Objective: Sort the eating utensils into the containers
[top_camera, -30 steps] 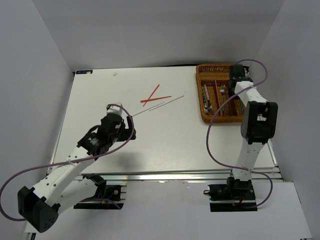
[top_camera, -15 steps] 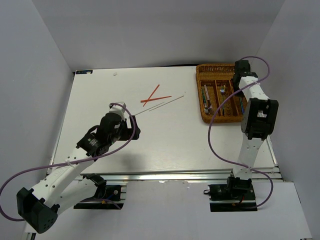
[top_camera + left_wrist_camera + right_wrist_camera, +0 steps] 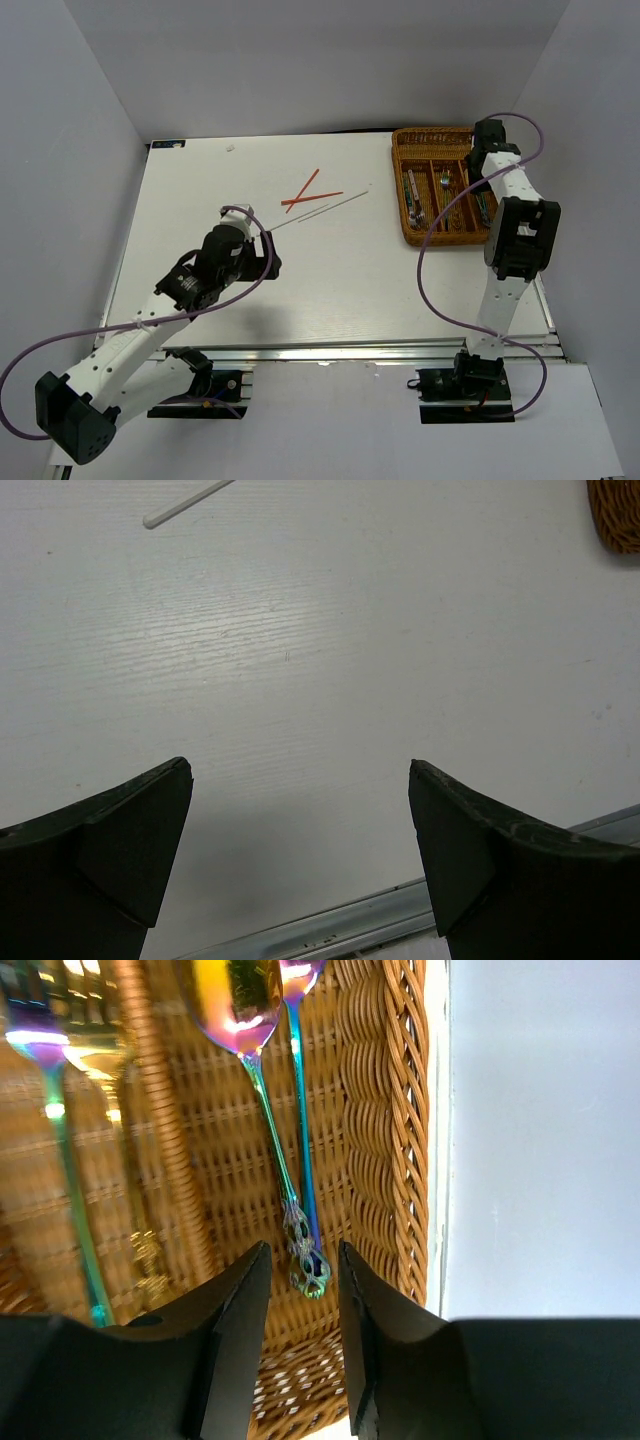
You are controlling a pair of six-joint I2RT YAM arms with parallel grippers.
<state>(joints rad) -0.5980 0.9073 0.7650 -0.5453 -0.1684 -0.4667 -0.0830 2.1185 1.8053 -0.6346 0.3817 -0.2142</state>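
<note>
Spoons (image 3: 232, 995) lie side by side in the wicker tray (image 3: 398, 190) at the table's (image 3: 350, 290) far right corner, under the barely parted, empty right gripper (image 3: 303, 1250), while red chopsticks (image 3: 303, 196) and silver chopsticks (image 3: 330, 208) rest near the far edge beyond the wide-open left gripper (image 3: 300, 780).

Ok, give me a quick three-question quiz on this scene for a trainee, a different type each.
1. True or false: the red chopsticks lie inside the wicker tray.
2. The left gripper is: A) open above the table, B) shut on a fork, C) shut on a chopstick.
3. Fill in: the right gripper hovers, holding nothing, over iridescent ____ lying in the tray.
Key: 1 false, they lie crossed on the table; 2 A; 3 spoons.
</note>
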